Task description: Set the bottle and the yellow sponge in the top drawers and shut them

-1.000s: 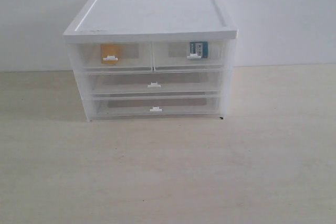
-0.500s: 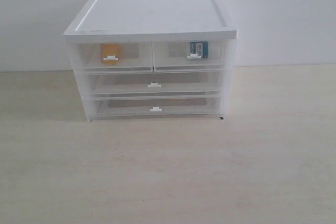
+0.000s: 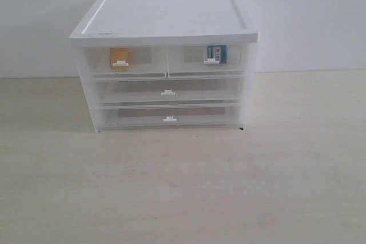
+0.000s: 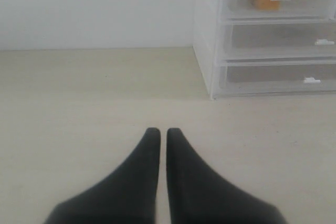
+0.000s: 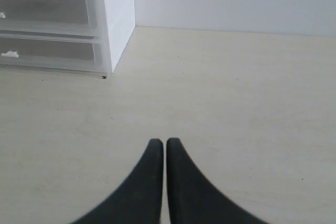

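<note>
Evidently the job is at its last step. My left gripper point(image 4: 158, 132), a pair of black tapered fingers, is pressed together with nothing between them. It hangs low over the pale wooden table point(image 3: 183, 198), well apart from the clear plastic cabinet with the white top point(image 3: 166, 18).

The small orange-yellow foam sponge point(image 3: 119, 58) sits inside the left half-width clear top drawer point(image 3: 146, 61), just behind its little white handle point(image 3: 120, 63). The small white bottle with the teal-blue label point(image 3: 216, 54) sits inside the right half-width clear top drawer point(image 3: 186, 58). Both fronts look flush with the frame, though through clear plastic from this far off I cannot be sure each is pushed fully home.

My right gripper point(image 5: 158, 142), with the same black fingers, is likewise closed on nothing. It points across bare table, well apart from the cabinet's corner.

I judge both placings and both closings done. The next move calls for little. At most each front could take a checking push, which would mean reaching forward and lifting to handle height.
</note>
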Controlling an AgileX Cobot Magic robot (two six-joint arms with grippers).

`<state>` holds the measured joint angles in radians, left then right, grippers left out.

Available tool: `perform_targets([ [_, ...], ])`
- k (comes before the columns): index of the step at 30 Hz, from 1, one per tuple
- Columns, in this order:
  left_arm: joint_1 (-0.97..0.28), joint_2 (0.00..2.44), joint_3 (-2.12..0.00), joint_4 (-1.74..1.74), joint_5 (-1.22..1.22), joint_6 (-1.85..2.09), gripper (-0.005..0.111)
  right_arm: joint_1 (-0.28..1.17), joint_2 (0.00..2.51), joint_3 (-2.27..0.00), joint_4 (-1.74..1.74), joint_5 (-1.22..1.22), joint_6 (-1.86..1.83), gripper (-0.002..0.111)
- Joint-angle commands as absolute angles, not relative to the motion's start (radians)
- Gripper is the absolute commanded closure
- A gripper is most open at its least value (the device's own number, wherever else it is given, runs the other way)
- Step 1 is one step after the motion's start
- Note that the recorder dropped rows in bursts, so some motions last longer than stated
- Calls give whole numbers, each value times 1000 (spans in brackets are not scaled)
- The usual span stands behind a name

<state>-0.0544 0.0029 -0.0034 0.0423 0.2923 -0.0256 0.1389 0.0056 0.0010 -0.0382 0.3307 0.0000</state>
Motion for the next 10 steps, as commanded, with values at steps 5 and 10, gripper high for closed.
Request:
perform_targets([
  [5, -51, 0, 0, 33, 296, -22, 103, 140, 0, 0, -37, 322, -5, 108],
  [10, -51, 0, 0, 33, 296, -22, 103, 140, 0, 0, -37, 322, -5, 108],
])
